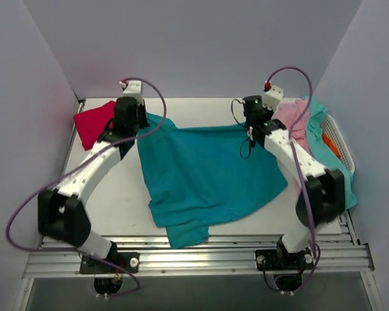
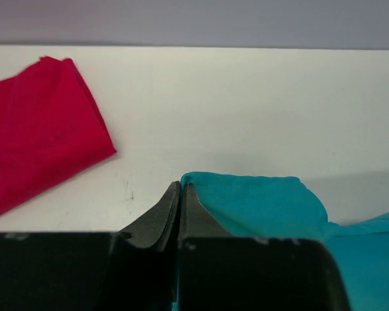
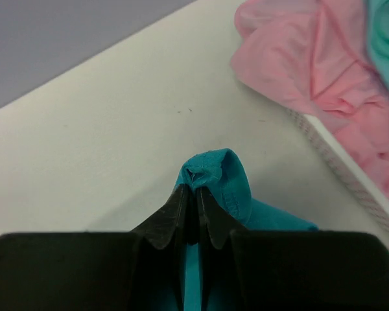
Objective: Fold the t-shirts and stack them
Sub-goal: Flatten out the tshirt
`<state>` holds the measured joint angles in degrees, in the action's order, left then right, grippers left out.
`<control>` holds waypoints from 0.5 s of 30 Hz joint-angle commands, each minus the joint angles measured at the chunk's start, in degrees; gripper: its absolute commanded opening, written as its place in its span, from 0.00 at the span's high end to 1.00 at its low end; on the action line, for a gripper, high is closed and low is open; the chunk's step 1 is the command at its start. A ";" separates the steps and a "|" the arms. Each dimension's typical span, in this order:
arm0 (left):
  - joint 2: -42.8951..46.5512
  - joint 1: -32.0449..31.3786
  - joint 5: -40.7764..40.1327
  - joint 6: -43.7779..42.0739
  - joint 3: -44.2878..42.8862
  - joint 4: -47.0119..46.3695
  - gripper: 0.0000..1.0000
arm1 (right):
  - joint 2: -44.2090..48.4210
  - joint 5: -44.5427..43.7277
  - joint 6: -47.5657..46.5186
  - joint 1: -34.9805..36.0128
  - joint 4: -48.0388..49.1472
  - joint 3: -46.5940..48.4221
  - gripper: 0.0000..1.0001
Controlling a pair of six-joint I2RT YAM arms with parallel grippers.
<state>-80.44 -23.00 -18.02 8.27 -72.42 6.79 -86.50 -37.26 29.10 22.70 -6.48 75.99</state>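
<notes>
A deep teal t-shirt point(image 1: 207, 175) lies spread over the middle of the table, its near end hanging over the front edge. My left gripper point(image 1: 141, 118) is shut on its far left corner point(image 2: 246, 197). My right gripper point(image 1: 249, 127) is shut on its far right corner point(image 3: 217, 170). A crimson-red t-shirt point(image 1: 92, 123), folded, lies at the far left and shows in the left wrist view point(image 2: 39, 129). A pale pink t-shirt point(image 1: 293, 120) and a light aqua one point(image 1: 324, 146) hang over the basket; both show in the right wrist view, pink point(image 3: 311, 58) and aqua point(image 3: 386, 39).
A white mesh basket point(image 1: 340, 139) stands at the right edge with shirts in it, something orange point(image 1: 330, 144) among them. Lilac walls close in the back and both sides. Bare table point(image 1: 117, 188) lies left of the teal shirt.
</notes>
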 commanded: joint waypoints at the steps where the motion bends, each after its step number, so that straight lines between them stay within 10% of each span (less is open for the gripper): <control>1: -16.50 7.00 13.26 5.70 -9.87 -9.08 0.98 | -17.34 11.32 3.51 -6.25 7.54 7.21 1.00; 3: -25.07 9.45 13.71 5.00 -18.06 -4.88 0.98 | -32.32 10.01 1.59 -7.49 0.21 23.80 0.81; 6: -38.62 12.36 13.02 6.31 -35.64 2.87 0.80 | -43.83 5.54 0.87 -8.81 -5.28 42.02 0.01; 8: -44.43 13.86 15.45 10.26 -45.14 5.06 0.45 | -45.68 4.48 1.04 -9.60 -4.69 47.03 0.00; 15: -41.40 13.60 8.55 8.52 -59.16 14.74 0.16 | -37.53 -2.20 -2.91 -7.94 -4.86 48.40 0.00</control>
<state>-130.80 -8.14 -6.63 16.95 -126.28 19.55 -134.82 -33.58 28.29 13.39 -12.25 123.09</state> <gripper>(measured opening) 0.829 0.996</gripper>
